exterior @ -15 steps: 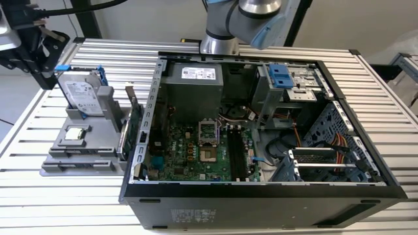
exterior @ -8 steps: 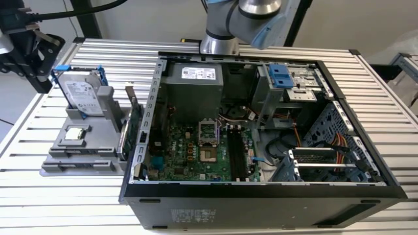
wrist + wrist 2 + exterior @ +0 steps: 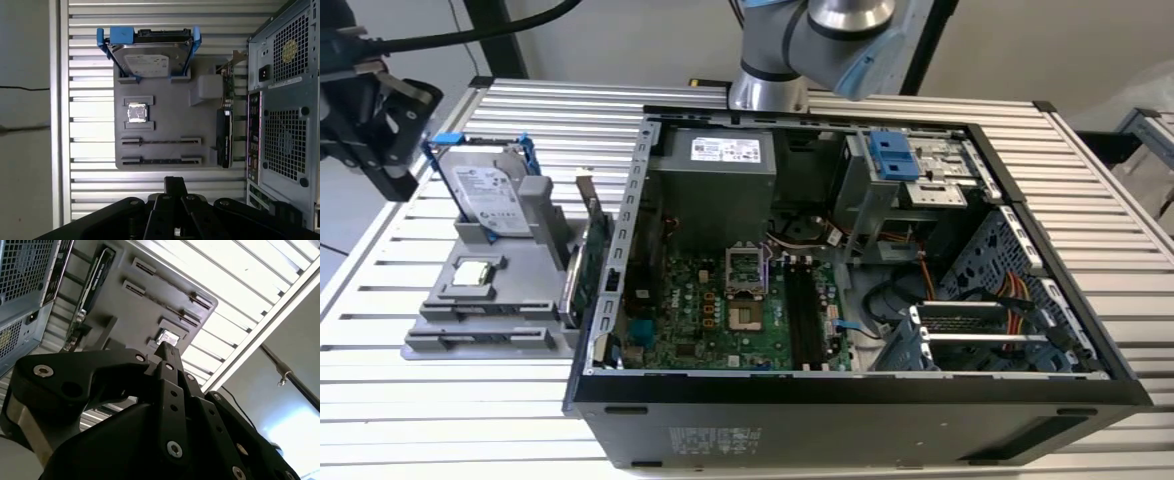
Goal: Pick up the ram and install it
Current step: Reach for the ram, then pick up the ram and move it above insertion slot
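Note:
The ram is in the parts holder. My gripper point(image 3: 390, 180) hangs at the exterior view's far left, above the table beside the grey parts holder point(image 3: 480, 335). Its black fingers point(image 3: 175, 184) meet in one narrow tip with nothing between them, seen in both wrist views point(image 3: 167, 349). The holder's two long narrow slots point(image 3: 161, 141) each hold a ram stick. Inside the open computer case point(image 3: 854, 400) lies the green motherboard point(image 3: 707, 310) with its long black slots point(image 3: 803, 312); I cannot tell whether a stick sits in them.
The holder point(image 3: 165, 115) carries a silver hard drive with blue rails point(image 3: 149, 55), a small square chip point(image 3: 137, 112) and a green expansion card point(image 3: 226, 125) standing on edge by the case wall. The arm's base point(image 3: 767, 85) rises behind the case. Ribbed metal tabletop point(image 3: 440, 420) surrounds everything.

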Tool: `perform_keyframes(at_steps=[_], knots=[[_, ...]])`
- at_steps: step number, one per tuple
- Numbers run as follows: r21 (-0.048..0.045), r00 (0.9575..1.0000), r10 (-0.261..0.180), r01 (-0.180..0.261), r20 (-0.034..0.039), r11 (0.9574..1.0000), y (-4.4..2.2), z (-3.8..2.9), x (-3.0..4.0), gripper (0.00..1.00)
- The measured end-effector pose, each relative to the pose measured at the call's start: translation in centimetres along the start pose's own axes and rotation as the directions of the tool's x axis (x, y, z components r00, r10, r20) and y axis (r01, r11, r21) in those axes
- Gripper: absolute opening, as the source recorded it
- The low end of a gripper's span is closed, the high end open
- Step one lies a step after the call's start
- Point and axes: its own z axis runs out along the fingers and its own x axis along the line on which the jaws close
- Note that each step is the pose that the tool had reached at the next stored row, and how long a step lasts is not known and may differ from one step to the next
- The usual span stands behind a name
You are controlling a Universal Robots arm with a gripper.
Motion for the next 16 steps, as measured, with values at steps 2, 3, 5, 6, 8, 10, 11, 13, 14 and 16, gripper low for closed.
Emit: perform_keyframes(at_steps=[2,3,5,6,8,10,11,13,14,16], knots=[[-0.0001,1.0000,0.000,0.000,0.0001,1.0000,-0.16,0.01,0.16,0.00],[0.0000,1.0000,0.000,0.000,0.0001,1.0000,-0.21,0.01,0.24,0.00],[0.0000,1.0000,0.000,0.000,0.0001,1.0000,-0.27,0.01,0.44,0.00],[0.0000,1.0000,0.000,0.000,0.0000,1.0000,-0.29,0.02,0.54,0.00],[-0.0001,1.0000,0.000,0.000,0.0001,1.0000,-0.34,0.02,0.72,0.00],[0.0000,1.0000,0.000,0.000,0.0000,1.0000,-0.43,0.01,0.76,0.00],[-0.0001,1.0000,0.000,0.000,0.0000,1.0000,-0.49,0.01,0.77,0.00],[0.0000,1.0000,0.000,0.000,0.0000,1.0000,-0.57,0.01,0.78,0.00],[-0.0001,1.0000,0.000,0.000,0.0000,1.0000,-0.61,0.01,0.77,0.00],[0.0000,1.0000,0.000,0.000,0.0000,1.0000,-0.72,0.00,0.76,0.00]])
